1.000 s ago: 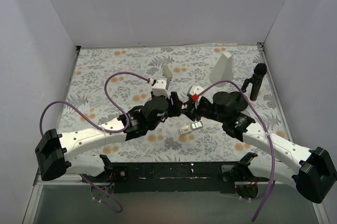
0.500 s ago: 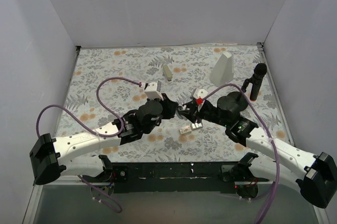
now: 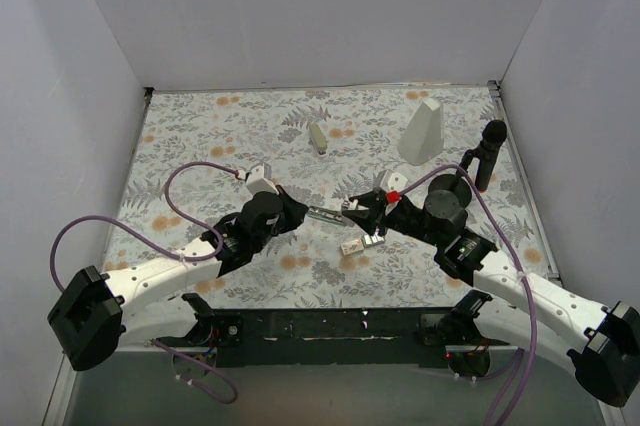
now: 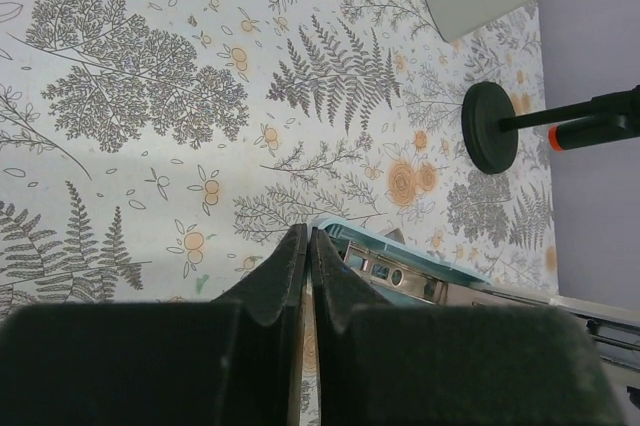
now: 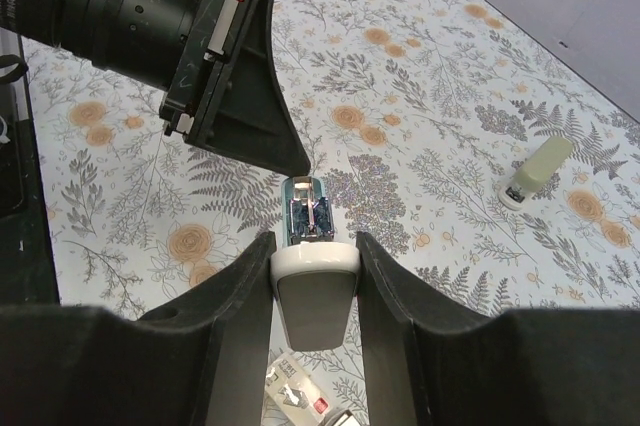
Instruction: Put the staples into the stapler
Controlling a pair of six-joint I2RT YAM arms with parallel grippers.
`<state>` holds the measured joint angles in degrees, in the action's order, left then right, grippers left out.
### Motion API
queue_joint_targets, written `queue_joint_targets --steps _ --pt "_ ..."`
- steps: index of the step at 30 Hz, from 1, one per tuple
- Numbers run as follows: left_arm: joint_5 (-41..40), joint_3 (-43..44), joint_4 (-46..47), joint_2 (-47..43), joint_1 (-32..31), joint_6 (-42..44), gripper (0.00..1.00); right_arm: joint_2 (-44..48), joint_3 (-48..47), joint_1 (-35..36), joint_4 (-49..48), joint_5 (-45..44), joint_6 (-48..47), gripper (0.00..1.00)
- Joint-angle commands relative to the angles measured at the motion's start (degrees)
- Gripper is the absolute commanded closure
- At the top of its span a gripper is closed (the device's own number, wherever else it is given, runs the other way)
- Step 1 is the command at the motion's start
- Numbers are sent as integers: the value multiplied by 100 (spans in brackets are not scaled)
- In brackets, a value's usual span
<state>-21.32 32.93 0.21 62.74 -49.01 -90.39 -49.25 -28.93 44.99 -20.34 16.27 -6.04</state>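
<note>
R claw [image 5: 315,244]: jaws part-open, clamped on both sides of the pale rear end of the stapler [image 5: 305,211]; blue nose w/ silver channel is left sticking out past the fingertips.
L claw [image 4: 308,246]: jaws pressed together; tips are set right at the stapler's nose. Whether a thin metal part is nipped there cannot be told.
Stapler pos.: held well above the floral mat [image 3: 200,136], mid-table, between the 2 claws, approx. level.
Stapler handling (est.): light, stiff plastic shell, smooth, so twisting under a side push is likely. It is best gripped across the flat flanks of the rear, as now, w/ the channel left free.
Staples [image 3: 352,244]: tiny cream box lying on the mat just near-side of the R claw, apart from the stapler; not held.
Staples handling (est.): strips v. light, thin and brittle, easily snapped or scattered. They are best pinched on the long sides near mid-length w/ gentle force.
Further out: beige stapler [image 3: 318,136], white wedge block [image 3: 423,131] and black stand [image 3: 485,154] are all seen well apart at the far side.
</note>
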Motion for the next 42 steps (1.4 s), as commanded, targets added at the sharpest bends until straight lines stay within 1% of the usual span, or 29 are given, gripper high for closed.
queue_joint_targets --steps 1,2,5,8,9,12,15,17,20,23,27,32,37,39,42 --pt "399 -287 -47 -25 269 -330 100 285 19 -43 -1077 104 138 99" --pt "531 -348 249 45 278 -391 100 294 36 -43 -1121 148 156 99" --pt "1032 -410 601 246 278 -611 100 276 10 -43 -1262 297 226 99" --pt "1480 -340 796 659 278 -682 100 241 19 -43 -1446 411 314 99" --pt "1551 -261 805 852 278 -682 100 241 19 -43 -1481 438 323 99" --pt "1631 -269 866 942 278 -787 100 328 71 -43 -1570 395 358 99" --pt "1570 -410 1016 767 278 -919 100 399 80 -52 -1491 306 306 99" --pt "1543 -410 1043 626 278 -832 100 347 1 -52 -1264 324 192 99" --pt "1526 -427 1261 372 278 -455 87 250 -25 -52 -1148 359 78 99" --pt "1447 -401 1438 73 287 -138 73 127 -113 -52 -832 385 -46 99" --pt "1420 -278 1535 -147 296 372 60 -5 -218 -52 -481 421 -239 99" --pt "1525 -76 1517 -61 296 496 58 -67 -236 -52 -418 456 -301 99" --pt "1816 47 1456 439 296 347 57 -32 -184 -52 -708 456 -152 99" --pt "1711 56 1211 546 296 224 57 283 -52 -69 -1102 299 15 99" --pt "1640 -49 1008 625 296 48 57 766 89 -148 -1376 87 147 99"
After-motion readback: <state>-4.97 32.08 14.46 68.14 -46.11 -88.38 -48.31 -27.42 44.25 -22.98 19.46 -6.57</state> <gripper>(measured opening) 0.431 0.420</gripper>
